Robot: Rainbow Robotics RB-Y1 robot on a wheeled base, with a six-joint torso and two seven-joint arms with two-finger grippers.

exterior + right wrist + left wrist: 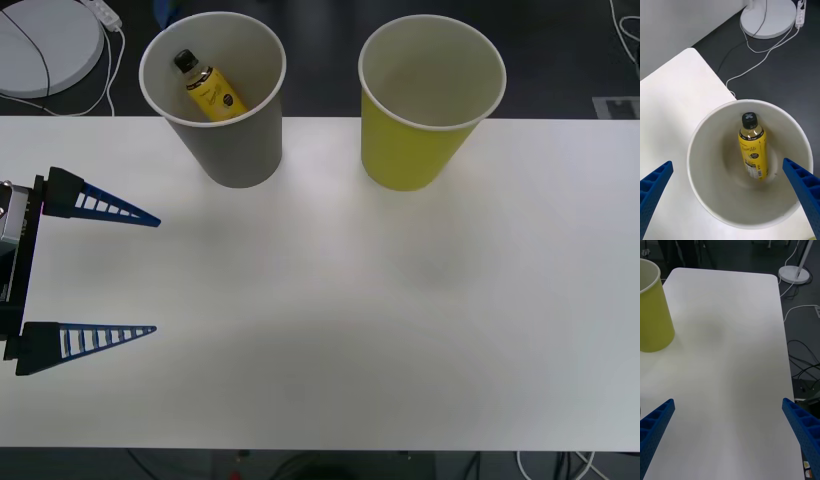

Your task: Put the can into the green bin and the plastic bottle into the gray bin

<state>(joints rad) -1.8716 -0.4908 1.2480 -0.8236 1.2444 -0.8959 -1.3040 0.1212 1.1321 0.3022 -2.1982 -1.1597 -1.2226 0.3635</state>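
The gray bin stands upright at the table's far left, and the plastic bottle leans inside it, black cap up. My right gripper hangs open above this gray bin, looking down on the yellow plastic bottle with nothing between its fingers. To the right of the gray one stands the green bin. At the table's left side my left gripper is open and empty, pointing across the white table toward the green bin. The can is out of view.
The white table spreads wide and bare in front of both bins. Beyond its far edge, on the dark floor, a white round stand base sits with cables and a power strip.
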